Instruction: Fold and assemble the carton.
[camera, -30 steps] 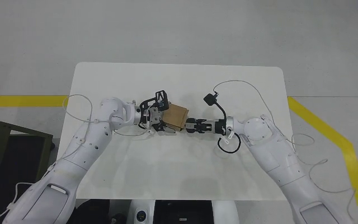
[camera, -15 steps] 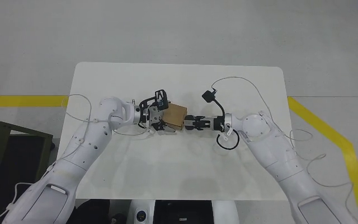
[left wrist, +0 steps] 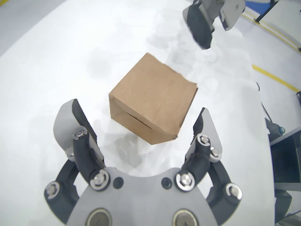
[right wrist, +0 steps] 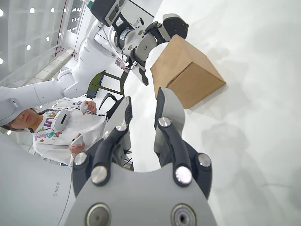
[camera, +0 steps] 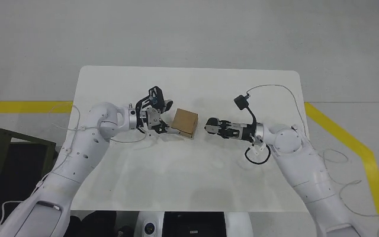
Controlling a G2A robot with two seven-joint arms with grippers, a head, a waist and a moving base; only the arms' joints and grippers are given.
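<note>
A closed brown carton (camera: 185, 122) stands as a small cube in the middle of the white table (camera: 177, 178), with nothing touching it. My left gripper (camera: 163, 121) sits just to its left, open and empty. In the left wrist view the carton (left wrist: 152, 99) lies ahead of the spread fingers (left wrist: 80, 118), and the right gripper (left wrist: 207, 22) hangs beyond it. My right gripper (camera: 208, 127) sits a short gap to the carton's right, open by a narrow gap and empty. In the right wrist view its fingers (right wrist: 164, 104) point at the carton (right wrist: 188, 71), with the left gripper (right wrist: 160, 52) behind.
Thin white cables (camera: 269, 89) loop over the table beside the right arm, and another cable (camera: 83, 112) trails near the left arm. Bare table surface lies in front of and behind the carton. A dark frame (camera: 18, 160) stands on the floor off the table's left edge.
Both grippers have drawn back from the carton, the left one leftward and the right one rightward. The carton now stands free on the table.
</note>
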